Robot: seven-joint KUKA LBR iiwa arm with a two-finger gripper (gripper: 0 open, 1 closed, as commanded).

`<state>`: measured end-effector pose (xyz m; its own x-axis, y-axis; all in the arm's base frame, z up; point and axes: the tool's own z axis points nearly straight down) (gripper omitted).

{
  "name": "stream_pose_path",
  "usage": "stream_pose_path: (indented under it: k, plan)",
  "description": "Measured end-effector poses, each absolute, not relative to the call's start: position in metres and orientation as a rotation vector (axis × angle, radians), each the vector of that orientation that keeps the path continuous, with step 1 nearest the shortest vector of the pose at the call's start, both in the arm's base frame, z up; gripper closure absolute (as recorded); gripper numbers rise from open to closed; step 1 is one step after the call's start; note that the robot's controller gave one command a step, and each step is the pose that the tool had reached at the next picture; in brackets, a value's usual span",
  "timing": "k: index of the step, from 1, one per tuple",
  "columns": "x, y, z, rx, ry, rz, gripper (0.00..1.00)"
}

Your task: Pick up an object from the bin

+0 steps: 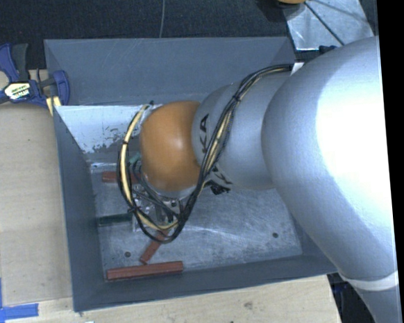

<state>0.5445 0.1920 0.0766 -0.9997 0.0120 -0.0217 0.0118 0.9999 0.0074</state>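
The arm (326,147) enters from the right, its silver body narrowing toward its left end. 1 orange cover (170,149) caps that end. Black and yellow cables (128,163) loop around the cover and run back along the arm. The gripper (150,211) hangs below the cover, pointing downward and largely hidden by it.

The grey metal bin (81,222) is entered from the right by the silver arm (326,147). Its orange domed wrist cover (173,149) and looped yellow and black cables (127,163) are held over the bin's left half, with the gripper (147,214) low beneath them. A long flat reddish-brown bar (144,270) is laid along the near wall, a shorter slanted reddish-brown strip (151,250) is seen between it and the gripper, and a thin dark rod (112,220) and a small reddish piece (109,177) are seen at the gripper's left.
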Motion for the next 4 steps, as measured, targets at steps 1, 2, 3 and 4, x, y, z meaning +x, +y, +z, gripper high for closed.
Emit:
stream_pose_path:
  k: [1,2,3,4]
  plan:
    - [0.544,0.192,0.077,0.019,3.12,0.011,1.0]
    - [0.548,0.19,0.125,0.027,3.145,-0.001,1.0]
    - [0.553,0.189,0.171,0.035,3.136,0.002,1.0]
    - [0.552,0.192,0.223,0.08,3.142,-0.001,1.0]
